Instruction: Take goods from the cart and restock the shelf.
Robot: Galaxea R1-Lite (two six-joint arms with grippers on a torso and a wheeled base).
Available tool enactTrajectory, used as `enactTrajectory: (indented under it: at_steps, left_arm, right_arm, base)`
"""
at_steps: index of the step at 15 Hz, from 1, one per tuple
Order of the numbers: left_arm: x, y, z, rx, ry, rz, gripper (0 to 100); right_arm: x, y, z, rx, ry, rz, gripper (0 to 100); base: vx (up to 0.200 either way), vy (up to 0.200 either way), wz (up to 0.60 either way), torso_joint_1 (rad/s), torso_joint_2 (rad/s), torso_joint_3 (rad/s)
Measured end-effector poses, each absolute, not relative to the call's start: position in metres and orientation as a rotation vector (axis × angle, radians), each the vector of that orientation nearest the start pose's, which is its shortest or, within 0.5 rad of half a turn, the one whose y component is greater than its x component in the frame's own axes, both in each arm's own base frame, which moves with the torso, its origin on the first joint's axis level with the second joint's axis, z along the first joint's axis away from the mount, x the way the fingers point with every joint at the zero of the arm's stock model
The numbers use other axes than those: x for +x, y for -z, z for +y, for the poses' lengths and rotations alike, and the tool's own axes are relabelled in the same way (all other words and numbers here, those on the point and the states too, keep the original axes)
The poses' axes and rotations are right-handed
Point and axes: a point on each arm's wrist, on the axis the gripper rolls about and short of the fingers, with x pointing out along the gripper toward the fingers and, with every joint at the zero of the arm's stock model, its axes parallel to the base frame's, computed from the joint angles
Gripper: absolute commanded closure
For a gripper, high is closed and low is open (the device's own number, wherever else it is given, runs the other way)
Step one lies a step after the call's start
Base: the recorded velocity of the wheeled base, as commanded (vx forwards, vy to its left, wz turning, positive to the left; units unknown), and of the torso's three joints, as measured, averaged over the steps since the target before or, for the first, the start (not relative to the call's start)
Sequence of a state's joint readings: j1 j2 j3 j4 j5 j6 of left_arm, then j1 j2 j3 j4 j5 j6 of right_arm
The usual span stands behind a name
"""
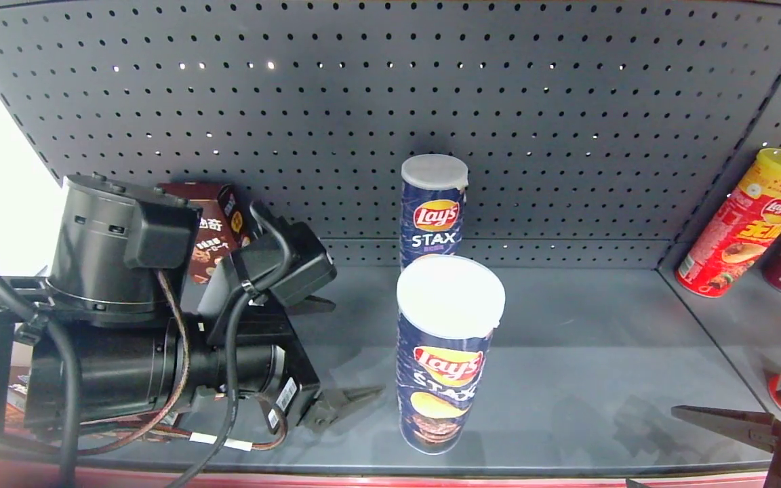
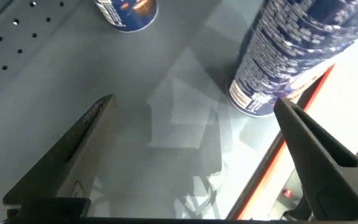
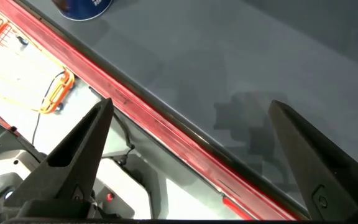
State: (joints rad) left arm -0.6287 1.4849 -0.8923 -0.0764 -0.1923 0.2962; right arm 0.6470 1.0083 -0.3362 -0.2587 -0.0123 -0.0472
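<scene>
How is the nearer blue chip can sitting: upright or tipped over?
Upright: the nearer blue can stands on its base on the shelf, white lid facing up.

The front can (image 1: 448, 352) is a tall dark blue tube of chips with a white lid. It stands upright on the grey shelf (image 1: 587, 379), near the shelf's red front edge and about in the middle of its width. The back can (image 1: 432, 210) looks the same and also stands upright, straight behind the first, close to the perforated back wall. The two do not touch.
</scene>
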Motion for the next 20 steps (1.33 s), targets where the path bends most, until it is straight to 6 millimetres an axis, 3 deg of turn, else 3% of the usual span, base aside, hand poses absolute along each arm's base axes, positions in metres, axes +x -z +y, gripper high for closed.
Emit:
enactTrajectory:
  at_steps: [20]
  left_arm:
    - [0.211, -0.212, -0.166, 0.405, 0.901, 0.392, 0]
  right_arm:
    - [0.094, -0.163, 0.071, -0.169, -0.633, 0.386, 0]
  base:
    - [0.0, 0.0, 0.0, 0.0, 0.0, 0.0]
